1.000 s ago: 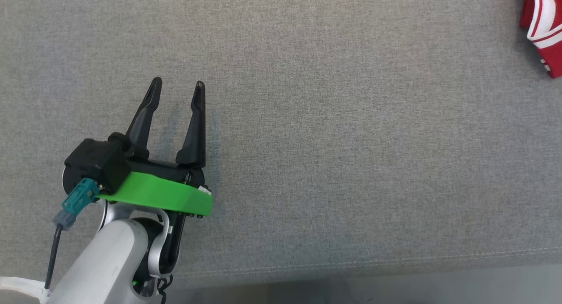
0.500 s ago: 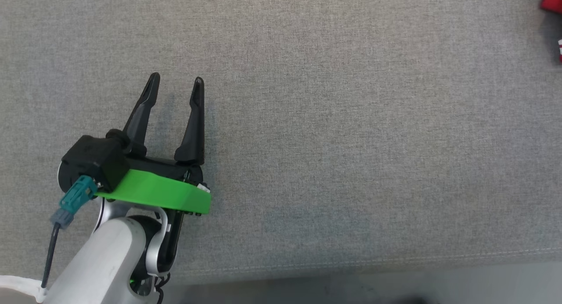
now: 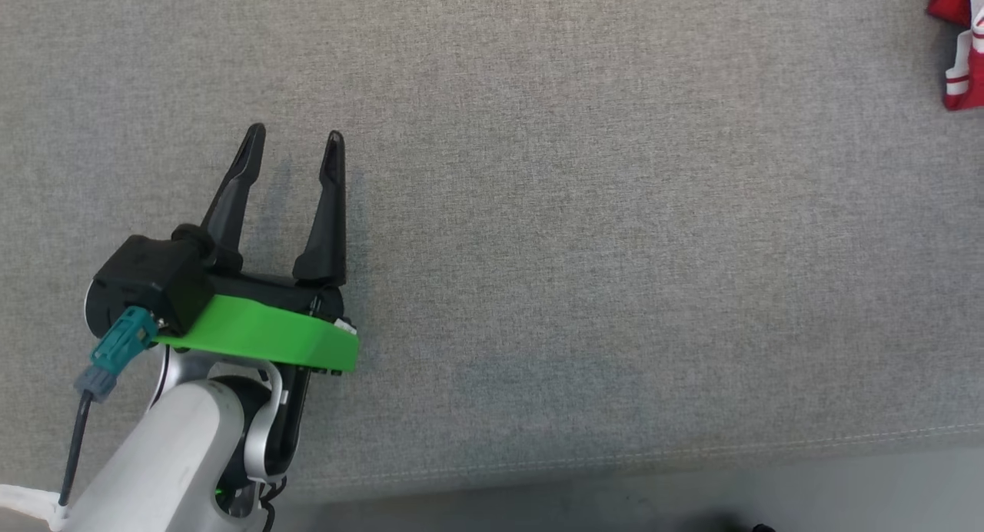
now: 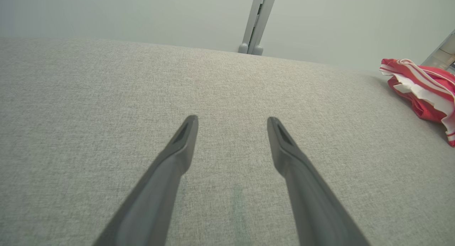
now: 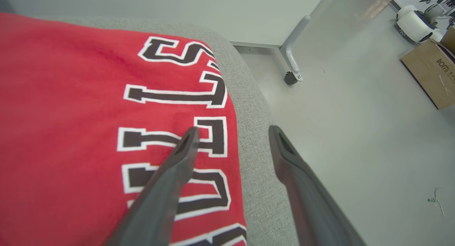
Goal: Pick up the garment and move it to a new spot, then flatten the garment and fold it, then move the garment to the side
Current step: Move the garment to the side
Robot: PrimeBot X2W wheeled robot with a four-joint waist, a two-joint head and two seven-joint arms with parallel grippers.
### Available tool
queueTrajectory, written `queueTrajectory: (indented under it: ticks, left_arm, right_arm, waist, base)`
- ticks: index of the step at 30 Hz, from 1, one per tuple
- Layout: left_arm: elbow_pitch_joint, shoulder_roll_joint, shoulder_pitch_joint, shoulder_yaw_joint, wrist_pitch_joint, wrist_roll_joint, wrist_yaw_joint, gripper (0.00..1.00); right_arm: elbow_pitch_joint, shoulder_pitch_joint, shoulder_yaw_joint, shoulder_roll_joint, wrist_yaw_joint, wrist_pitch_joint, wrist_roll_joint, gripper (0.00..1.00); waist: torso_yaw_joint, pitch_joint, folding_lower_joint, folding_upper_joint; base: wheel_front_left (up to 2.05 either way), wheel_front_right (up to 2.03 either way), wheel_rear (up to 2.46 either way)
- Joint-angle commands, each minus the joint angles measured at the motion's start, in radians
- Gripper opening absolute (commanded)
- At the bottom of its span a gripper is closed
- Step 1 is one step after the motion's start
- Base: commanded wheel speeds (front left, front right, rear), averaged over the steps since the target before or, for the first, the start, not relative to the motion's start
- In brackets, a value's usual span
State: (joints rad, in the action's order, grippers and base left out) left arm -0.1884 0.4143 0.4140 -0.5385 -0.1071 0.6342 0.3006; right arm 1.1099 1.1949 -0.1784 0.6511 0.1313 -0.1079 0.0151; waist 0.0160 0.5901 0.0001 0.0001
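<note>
The shirt [image 5: 64, 96] is lying at the right edge of the pad [image 3: 584, 247], the right gripper [image 5: 233, 128] is hanging open and empty just above it, the left gripper [image 3: 294, 132] is hanging open over bare pad, so the move-aside step is looking done, and next the right arm needs lifting clear.

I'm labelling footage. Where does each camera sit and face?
Head view: robot's head, facing down on grey cushion; left gripper and forearm show.
Left wrist view: left wrist, facing along its open fingers across the cushion.
Right wrist view: right wrist, above the red garment; right gripper open.
Shared: all three see the garment.
</note>
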Motion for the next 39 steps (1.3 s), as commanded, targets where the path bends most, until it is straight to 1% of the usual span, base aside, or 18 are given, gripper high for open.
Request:
queueTrajectory:
  ticks: [1, 6, 9, 12, 13, 16, 22, 26, 31, 34, 37, 39]
  left_arm:
    - [-0.002, 0.007, 0.004, 0.007, -0.001, -0.001, 0.007, 1.0]
    - [0.003, 0.004, -0.005, 0.003, -0.006, 0.004, 0.005, 1.0]
    - [0.016, -0.005, -0.01, 0.001, -0.015, 0.013, -0.002, 1.0]
    - [0.035, -0.016, -0.015, 0.004, -0.029, 0.025, -0.008, 1.0]
    - [0.053, -0.025, -0.017, 0.009, -0.044, 0.033, -0.015, 1.0]
    - [0.092, -0.033, -0.023, 0.016, -0.067, 0.044, -0.022, 1.0]
    - [0.182, -0.046, -0.048, 0.04, -0.104, 0.069, -0.028, 1.0]
    - [0.228, -0.054, -0.075, 0.061, -0.119, 0.088, -0.026, 1.0]
    - [0.268, -0.052, -0.112, 0.074, -0.133, 0.092, -0.018, 1.0]
    - [0.284, -0.05, -0.133, 0.079, -0.135, 0.085, -0.001, 1.0]
    - [0.299, -0.052, -0.151, 0.081, -0.136, 0.09, 0.009, 1.0]
    - [0.311, -0.047, -0.165, 0.076, -0.127, 0.089, 0.019, 1.0]
  right_arm:
    - [0.006, 0.0, -0.004, -0.004, -0.001, 0.02, -0.005, 1.0]
    - [0.01, 0.023, 0.006, -0.02, -0.001, 0.055, 0.004, 1.0]
    - [0.003, 0.035, 0.042, -0.041, -0.001, 0.077, 0.017, 1.0]
    - [-0.015, 0.041, 0.089, -0.072, -0.001, 0.105, 0.06, 1.0]
    - [-0.038, 0.033, 0.129, -0.096, -0.001, 0.125, 0.11, 1.0]
    - [-0.093, -0.012, 0.201, -0.118, -0.001, 0.151, 0.202, 1.0]
    - [-0.253, -0.156, 0.31, -0.129, -0.001, 0.176, 0.398, 1.0]
    - [-0.358, -0.272, 0.35, -0.129, -0.001, 0.194, 0.482, 1.0]
    - [-0.462, -0.414, 0.366, -0.148, -0.001, 0.218, 0.513, 1.0]
    - [-0.522, -0.489, 0.353, -0.171, -0.001, 0.227, 0.516, 1.0]
    - [-0.582, -0.562, 0.335, -0.196, -0.001, 0.233, 0.489, 1.0]
    - [-0.627, -0.606, 0.317, -0.228, -0.001, 0.233, 0.474, 1.0]
  waist:
    - [-0.01, -0.008, -0.0001, -0.0001]
    - [-0.026, -0.037, -0.0001, -0.0001]
    - [-0.038, -0.073, -0.0001, -0.0001]
    - [-0.048, -0.118, -0.0001, -0.0001]
    - [-0.053, -0.153, -0.0001, -0.0001]
    - [-0.058, -0.21, -0.0001, -0.0001]
    - [-0.056, -0.325, -0.0001, -0.0001]
    - [-0.053, -0.389, -0.0001, -0.0001]
    - [-0.048, -0.455, -0.0001, -0.0001]
    - [-0.043, -0.483, -0.0001, -0.0001]
    - [-0.038, -0.502, -0.0001, -0.0001]
    - [-0.036, -0.513, -0.0001, -0.0001]
  base:
    - [0.0, 0.0, 0.0]
    - [0.0, 0.0, 0.0]
    - [0.0, 0.0, 0.0]
    - [0.0, 0.0, 0.0]
    - [0.0, 0.0, 0.0]
    - [0.0, 0.0, 0.0]
    - [0.0, 0.0, 0.0]
    - [0.0, 0.0, 0.0]
    - [0.0, 0.0, 0.0]
    - [0.0, 0.0, 0.0]
    - [0.0, 0.0, 0.0]
    - [0.0, 0.0, 0.0]
